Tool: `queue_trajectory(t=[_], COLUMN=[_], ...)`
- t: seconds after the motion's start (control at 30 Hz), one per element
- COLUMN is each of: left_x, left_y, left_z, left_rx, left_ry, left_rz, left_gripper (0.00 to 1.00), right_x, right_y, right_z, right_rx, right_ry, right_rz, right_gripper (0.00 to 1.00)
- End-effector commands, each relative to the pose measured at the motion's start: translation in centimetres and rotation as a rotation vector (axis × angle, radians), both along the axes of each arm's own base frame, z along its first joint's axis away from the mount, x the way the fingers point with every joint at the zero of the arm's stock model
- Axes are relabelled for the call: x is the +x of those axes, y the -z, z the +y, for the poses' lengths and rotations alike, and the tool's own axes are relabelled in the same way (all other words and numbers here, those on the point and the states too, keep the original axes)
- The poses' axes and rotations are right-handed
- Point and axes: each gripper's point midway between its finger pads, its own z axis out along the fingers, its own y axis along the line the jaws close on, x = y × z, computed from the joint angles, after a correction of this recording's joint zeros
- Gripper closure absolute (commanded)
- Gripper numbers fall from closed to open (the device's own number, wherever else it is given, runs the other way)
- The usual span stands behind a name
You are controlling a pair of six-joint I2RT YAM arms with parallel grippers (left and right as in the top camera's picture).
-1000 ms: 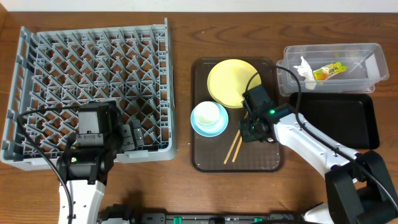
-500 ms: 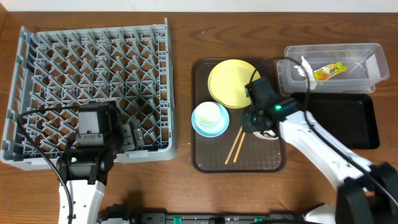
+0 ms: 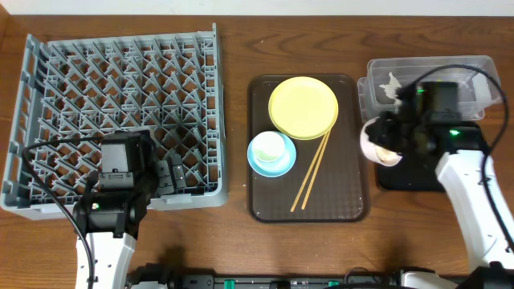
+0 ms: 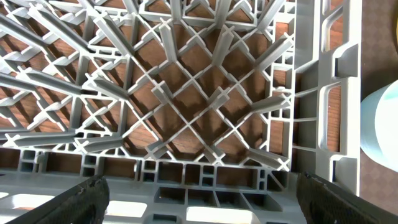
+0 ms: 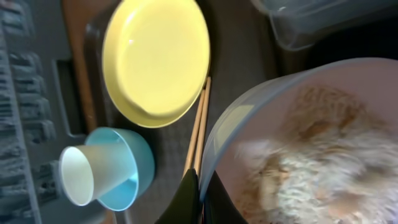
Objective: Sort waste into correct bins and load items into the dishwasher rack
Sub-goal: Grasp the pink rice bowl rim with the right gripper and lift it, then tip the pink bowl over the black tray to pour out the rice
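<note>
Overhead view: the right arm comes in from the near right corner of the surface. Its forearm runs toward the far edge and the wrist is turned left, so the right claw points at the brown serving tray. The claw is pinched narrow on the rim of the pinkish-white bowl. The bowl hangs, apparently tipped, over the left edge of the black tray, just in front of the clear tub at the far right corner. The right wrist view shows whitish rice scraps inside the bowl. A crumpled white tissue lies in the tub. On the serving tray sit the yellow plate, the light blue bowl holding the small white cup, and the chopsticks, lying diagonally. The left arm rises from the near edge. The left claw hangs over the near right corner of the dishwasher rack, fingers spread wide and holding nothing.
</note>
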Motion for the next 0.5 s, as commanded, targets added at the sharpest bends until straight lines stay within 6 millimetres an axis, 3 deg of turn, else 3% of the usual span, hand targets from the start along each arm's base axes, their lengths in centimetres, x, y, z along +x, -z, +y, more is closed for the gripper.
queue_trajectory(t=[0.0, 0.27, 0.47], left_x=[0.4, 0.4, 0.4], left_y=[-0.8, -0.8, -0.8], left_z=[0.0, 0.0, 0.0], left_rx=[0.007, 0.007, 0.007], left_ry=[0.009, 0.009, 0.009], left_rz=[-0.021, -0.021, -0.021], left_gripper=[0.03, 0.03, 0.03], right_x=[-0.6, -1.5, -2.0], right_y=[-0.4, 0.4, 0.6], right_z=[-0.3, -3.5, -3.7], right_rx=[0.112, 0.23, 0.469], right_ry=[-0.057, -0.101, -0.146], right_rz=[-0.027, -0.132, -0.284], right_gripper=[0.99, 0.99, 0.99])
